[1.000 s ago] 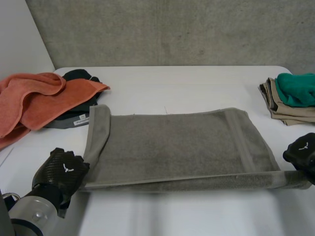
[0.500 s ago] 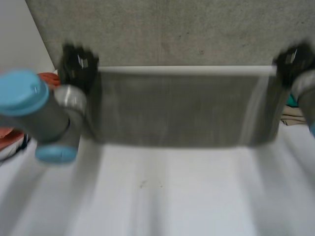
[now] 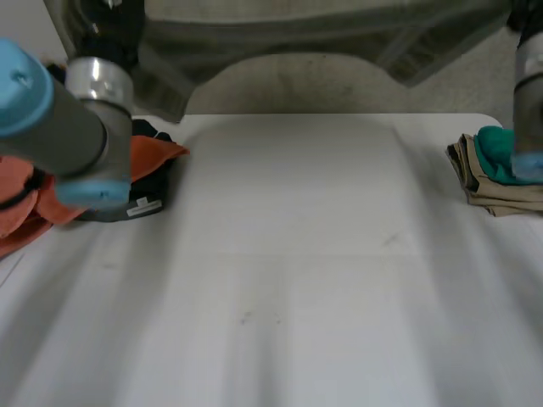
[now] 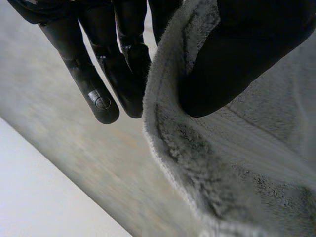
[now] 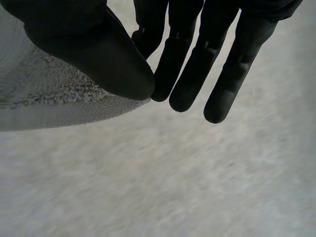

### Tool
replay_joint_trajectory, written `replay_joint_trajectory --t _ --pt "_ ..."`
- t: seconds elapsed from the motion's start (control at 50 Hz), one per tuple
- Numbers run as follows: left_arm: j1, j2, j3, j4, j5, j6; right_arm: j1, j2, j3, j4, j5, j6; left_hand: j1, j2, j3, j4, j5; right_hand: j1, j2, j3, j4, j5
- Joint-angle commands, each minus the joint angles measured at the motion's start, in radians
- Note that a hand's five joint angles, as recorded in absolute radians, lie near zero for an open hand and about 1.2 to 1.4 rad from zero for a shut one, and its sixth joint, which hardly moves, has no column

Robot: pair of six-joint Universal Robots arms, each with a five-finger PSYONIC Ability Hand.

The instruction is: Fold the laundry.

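Observation:
A grey towel [image 3: 297,34] hangs spread in the air high above the white table [image 3: 280,297], stretched between my two raised arms. In the left wrist view my left hand [image 4: 113,59] pinches one upper corner of the towel [image 4: 237,168] between thumb and straight fingers. My right hand [image 5: 89,44] pinches the other upper corner [image 5: 44,98] the same way, with the thumb pressed on the towel's hem. The towel's lower edge sags in an arch over the far side of the table.
An orange towel [image 3: 25,203] and a dark cloth [image 3: 148,182] lie in a heap at the table's left. A stack of folded tan cloths with a green one on top [image 3: 501,170] sits at the right edge. A grey wall stands behind.
The towel lay flat on the table with both hands at its near corners. Both arms have swung up and lifted it clear of the table.

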Motion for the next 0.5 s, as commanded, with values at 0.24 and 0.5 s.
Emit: replay_joint_trajectory --t 0.24,0.5 --pt "-0.054 -0.111 -0.495 0.121 0.019 -0.063 -0.013 0.143 0.326 0.274 -0.04 -0.004 0.226 0.198 0.201 0.194 0.237 0.203 0.218 0.205 0.197 0.18" --pt "-0.098 0.318 -0.951 -0.141 0.01 -0.013 -0.192 -0.285 0.741 0.701 -0.12 -0.279 0.226 0.198 0.201 0.194 0.237 0.203 0.218 0.205 0.197 0.18"
